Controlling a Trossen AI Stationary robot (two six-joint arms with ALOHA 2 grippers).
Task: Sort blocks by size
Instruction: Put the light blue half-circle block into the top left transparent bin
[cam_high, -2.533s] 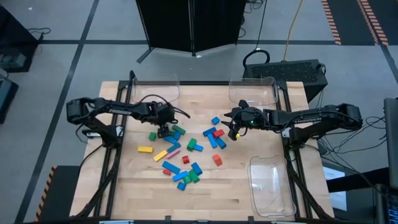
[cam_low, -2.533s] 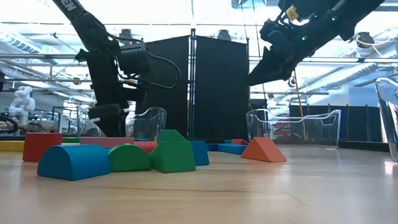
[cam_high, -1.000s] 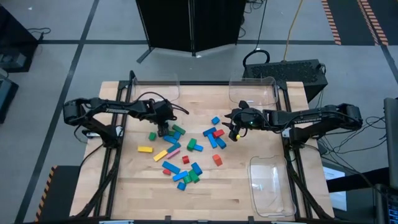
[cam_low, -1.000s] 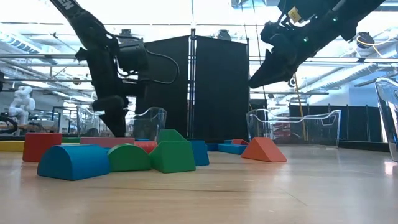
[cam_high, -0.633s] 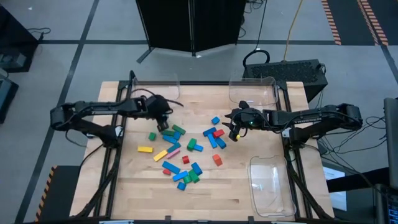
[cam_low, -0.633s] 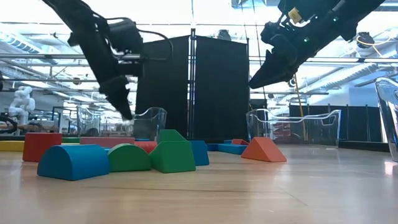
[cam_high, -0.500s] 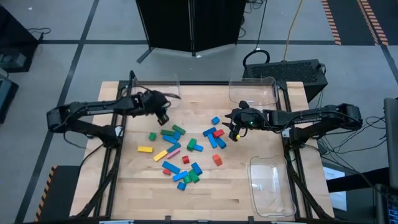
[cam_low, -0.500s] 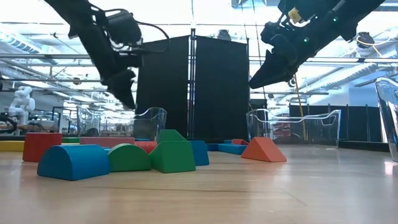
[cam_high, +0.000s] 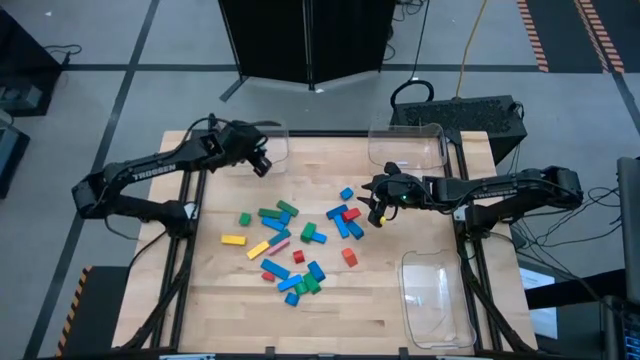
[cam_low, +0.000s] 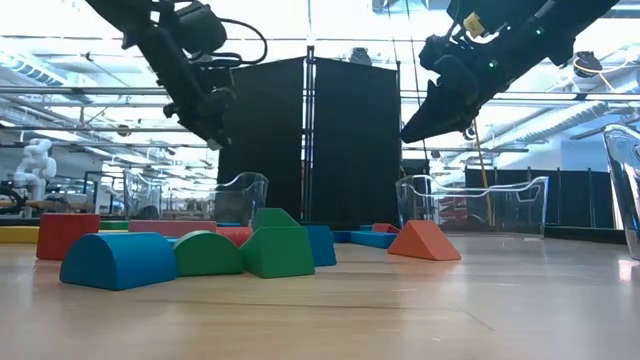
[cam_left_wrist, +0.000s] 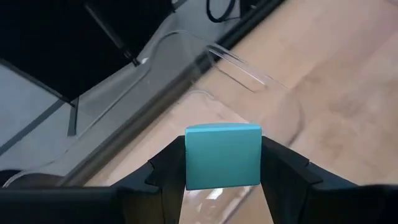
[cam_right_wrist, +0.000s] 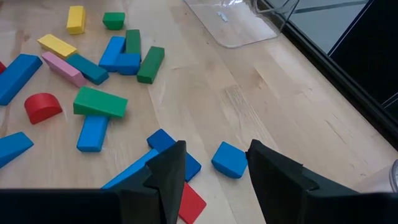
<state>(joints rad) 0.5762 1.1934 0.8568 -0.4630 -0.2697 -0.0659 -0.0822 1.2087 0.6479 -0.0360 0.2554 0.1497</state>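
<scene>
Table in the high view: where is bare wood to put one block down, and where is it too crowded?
Bare wood: the near strip of the table below the blocks, left of the clear tray, and the left edge beside the yellow block. The middle, under the right gripper, is crowded.

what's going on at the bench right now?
Block sorting in progress. The left tool is shut on a teal block and holds it up by the clear tray at the table's far left corner. The right tool hangs open, empty, over the right side of the scattered blocks mid-table. Two more clear trays, far right and near right, hold no blocks.
</scene>
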